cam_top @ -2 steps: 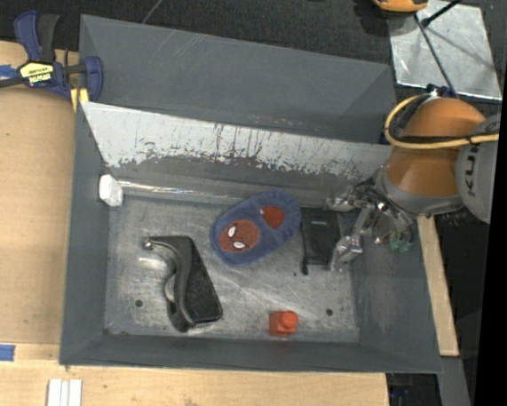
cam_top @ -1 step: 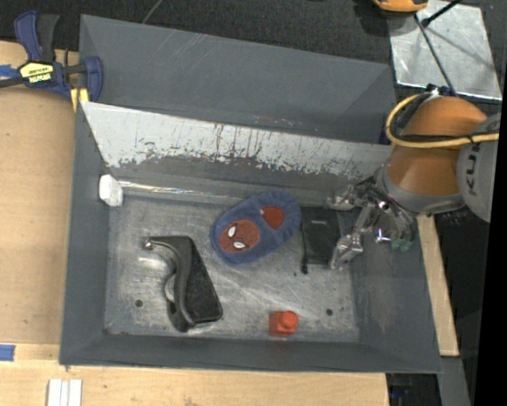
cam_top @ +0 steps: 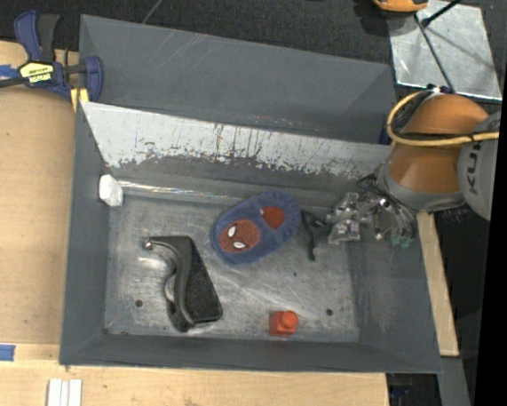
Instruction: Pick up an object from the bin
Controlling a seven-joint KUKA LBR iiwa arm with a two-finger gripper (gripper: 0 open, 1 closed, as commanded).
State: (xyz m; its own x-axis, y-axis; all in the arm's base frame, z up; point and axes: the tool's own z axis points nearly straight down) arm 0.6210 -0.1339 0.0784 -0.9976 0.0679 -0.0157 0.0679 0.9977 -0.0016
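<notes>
Orange wrist cover [cam_top: 432, 157] highest, right of blue Spider-Man slipper [cam_top: 253, 229]; gripper [cam_top: 311, 234] just right of slipper, open or closed: cannot tell. Likely pick: slipper. Centre above, straddle its narrow width, descend straight

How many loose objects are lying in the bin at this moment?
4: white lump far left, black tool front-left, blue slipper centre, orange block front. The end effector may hide more.
</notes>
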